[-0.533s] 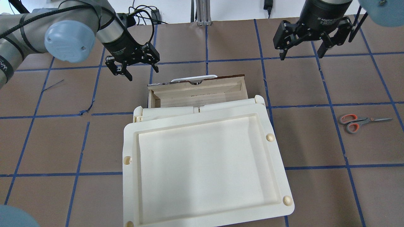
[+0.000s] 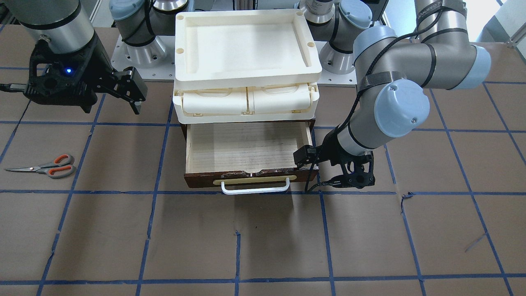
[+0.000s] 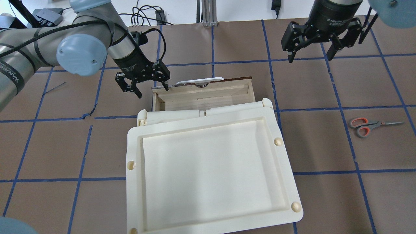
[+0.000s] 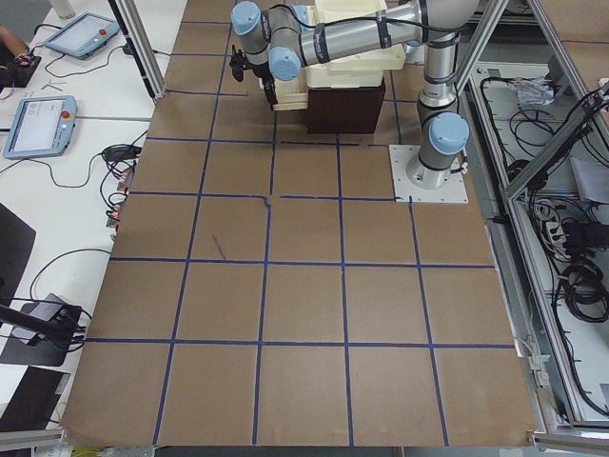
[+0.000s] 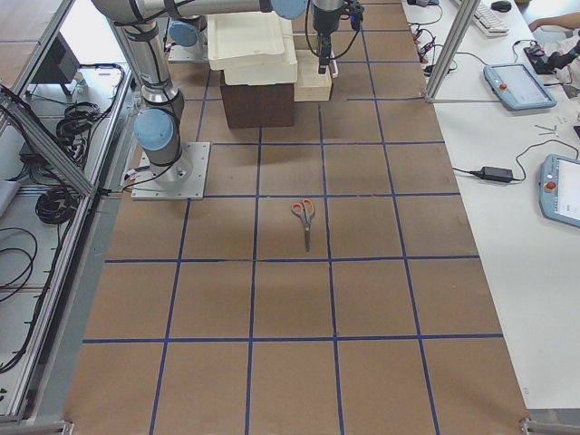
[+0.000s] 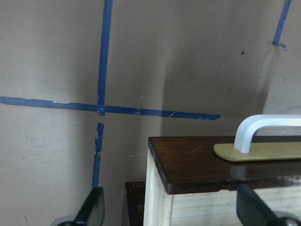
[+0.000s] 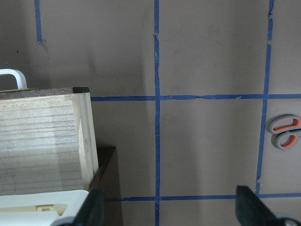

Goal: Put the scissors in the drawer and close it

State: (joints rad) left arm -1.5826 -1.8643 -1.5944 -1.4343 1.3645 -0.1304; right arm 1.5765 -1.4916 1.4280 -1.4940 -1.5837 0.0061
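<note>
Off on the right side of the table, seen from the overhead camera, the scissors [image 3: 373,124] lie flat with blades closed. Their grey and orange-red handles face the drawer and the silver blades point away to the right. They are well apart from the drawer [image 3: 201,97] and touch neither gripper. The drawer stands open at the table's middle, extending toward the far side, away from the robot, and its pale wood floor shows. Its dark brown front carries a brass-coloured plate [image 2: 254,177] and a white bar handle [image 3: 200,79]. Above and behind the drawer sits a cream plastic unit [image 2: 246,102] topped by a wide cream tray [image 3: 134,152]. The left gripper [image 3: 153,92] is low at the drawer's front left corner, its jaws spread wide. In its wrist view the corner of the dark front and the pale side wall lie between the two fingers [image 6: 91,211]; whether they touch the wood cannot be told. The right gripper [image 3: 309,59] hangs above the table to the far right of the drawer, jaws also wide apart and holding nothing, farther back than the scissors. The table [image 3: 65,146] is covered in brown paper crossed by a grid of blue tape [image 3: 341,109].
</note>
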